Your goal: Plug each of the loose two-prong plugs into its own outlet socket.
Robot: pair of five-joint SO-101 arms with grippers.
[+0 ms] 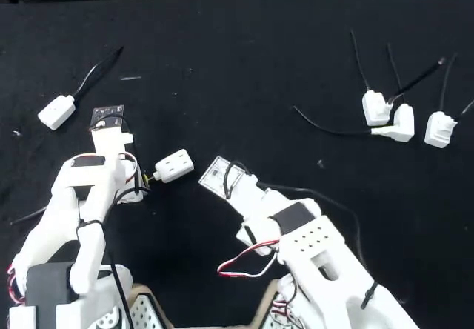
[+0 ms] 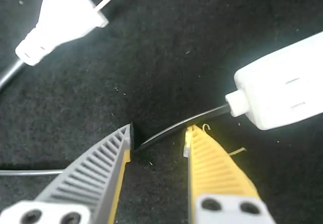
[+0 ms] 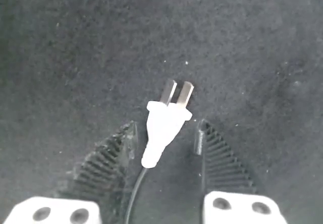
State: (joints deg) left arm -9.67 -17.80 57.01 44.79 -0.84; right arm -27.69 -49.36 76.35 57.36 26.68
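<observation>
A white outlet socket (image 1: 174,165) lies on the black table just right of my left gripper (image 1: 141,178). In the left wrist view the left gripper (image 2: 159,138) is open, its grey and yellow fingers on either side of the thin black cable (image 2: 176,128) that leads to the socket (image 2: 282,90). A loose white plug (image 2: 60,14) lies beyond. My right gripper (image 3: 166,130) is open around another white two-prong plug (image 3: 164,123), which lies on the table with its prongs pointing away and a gap on each side.
Three white plug or socket pieces with black cables lie at the back right (image 1: 376,107), (image 1: 401,125), (image 1: 440,130). The right arm (image 1: 296,233) sits in the middle front, with a black cable (image 1: 333,199) curving beside it.
</observation>
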